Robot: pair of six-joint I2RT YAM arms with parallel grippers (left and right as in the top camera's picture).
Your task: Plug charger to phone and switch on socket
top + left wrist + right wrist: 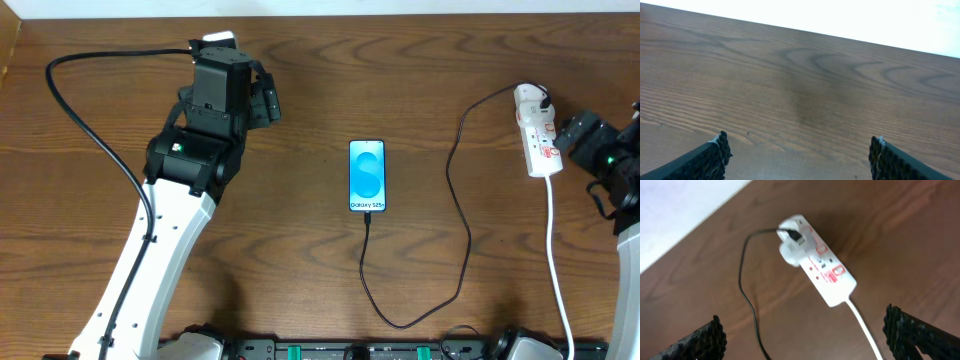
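We see the phone (pixel 367 176) lying flat at the middle of the table (pixel 300 60), screen up and lit blue. Its long sides run from the far edge toward the near edge. The charger (pixel 462 200) meets the phone's near short end, runs toward the near edge, loops round and climbs to the right. It ends at a white adapter (pixel 527 97) seated in the far end of the socket (pixel 540 140). The socket lies near the right edge, in the far half of the table, and its white cord (pixel 553 240) trails toward the near edge. We cannot tell how its red switches are set.

The right gripper (pixel 805 325) hovers just beside the socket, on the side toward the right edge. Its jaws are spread wide and hold nothing, and the strip lies ahead of the fingers (pixel 707 340), apart from them. The left gripper (pixel 799 150) hangs over bare wood toward the far left corner, well apart from the phone, its jaws likewise spread wide and empty.
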